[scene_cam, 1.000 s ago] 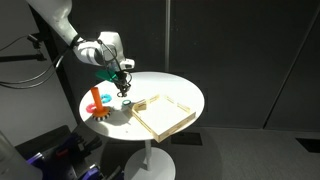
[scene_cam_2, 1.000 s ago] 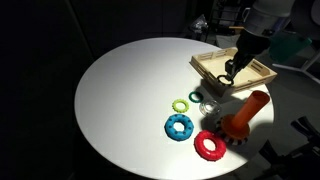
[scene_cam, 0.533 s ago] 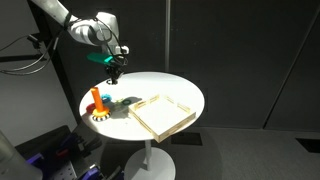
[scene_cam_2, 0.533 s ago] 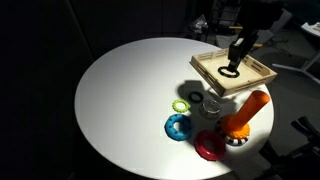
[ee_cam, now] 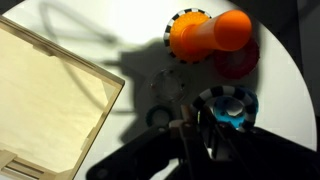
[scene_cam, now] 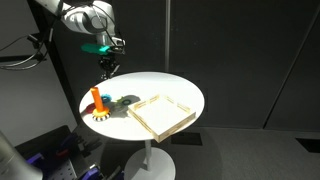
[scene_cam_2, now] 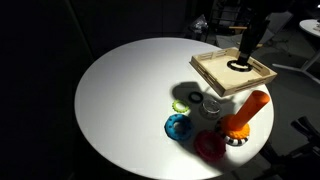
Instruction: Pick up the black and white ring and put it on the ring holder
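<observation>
Claw [scene_cam_2: 244, 52] is raised well above the counter [scene_cam_2: 120, 100] and is closed on the black and white ring [scene_cam_2: 240, 66]. The ring shows as a dark loop hanging just under the fingertips. The pinch itself is too small to see clearly, so treat the hold as likely rather than certain.

Handling, as a judgement: the ring is thin, very light and stiff, probably smooth plastic. It needs little squeeze but can pivot or slip in the pads. You appear to hold it across the band at one spot on the rim, which is the right place because it leaves the hole free. Expect it to swing if you move fast.

In the wrist view, black and white segments show close to the blue ring [ee_cam: 230, 108] on the counter. I cannot tell how level the held ring hangs.

The ring holder [scene_cam: 97, 100] stands upright below and to one side of the claw, with its peg top clear. The red ring [scene_cam_2: 210, 147] lies just beside its base and the green ring [scene_cam_2: 182, 102] is in shadow nearby, so neither blocks the peg top.

Farther off, the wooden tray [scene_cam: 145, 124] plays no part in this. For the next move, centre the hole over the peg tip, lower slowly and release low.
</observation>
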`<action>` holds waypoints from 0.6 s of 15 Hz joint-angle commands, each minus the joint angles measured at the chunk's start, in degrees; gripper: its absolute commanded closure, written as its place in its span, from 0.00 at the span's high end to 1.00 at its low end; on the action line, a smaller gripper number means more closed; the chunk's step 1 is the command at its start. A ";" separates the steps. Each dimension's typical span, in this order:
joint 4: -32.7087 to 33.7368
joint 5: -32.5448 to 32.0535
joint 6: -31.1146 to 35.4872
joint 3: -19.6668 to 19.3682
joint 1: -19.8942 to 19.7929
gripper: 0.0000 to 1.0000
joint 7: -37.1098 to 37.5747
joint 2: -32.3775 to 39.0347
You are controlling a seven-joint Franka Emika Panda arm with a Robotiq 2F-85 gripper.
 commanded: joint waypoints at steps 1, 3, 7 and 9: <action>-1.22 0.69 -1.64 0.86 0.09 0.06 -2.54 -2.20; -1.82 0.96 -2.26 1.25 0.32 0.06 -3.26 -2.78; -3.74 0.99 -3.23 1.66 0.72 0.06 -4.51 -4.39; -4.83 0.87 -3.68 1.71 0.84 0.06 -4.77 -5.37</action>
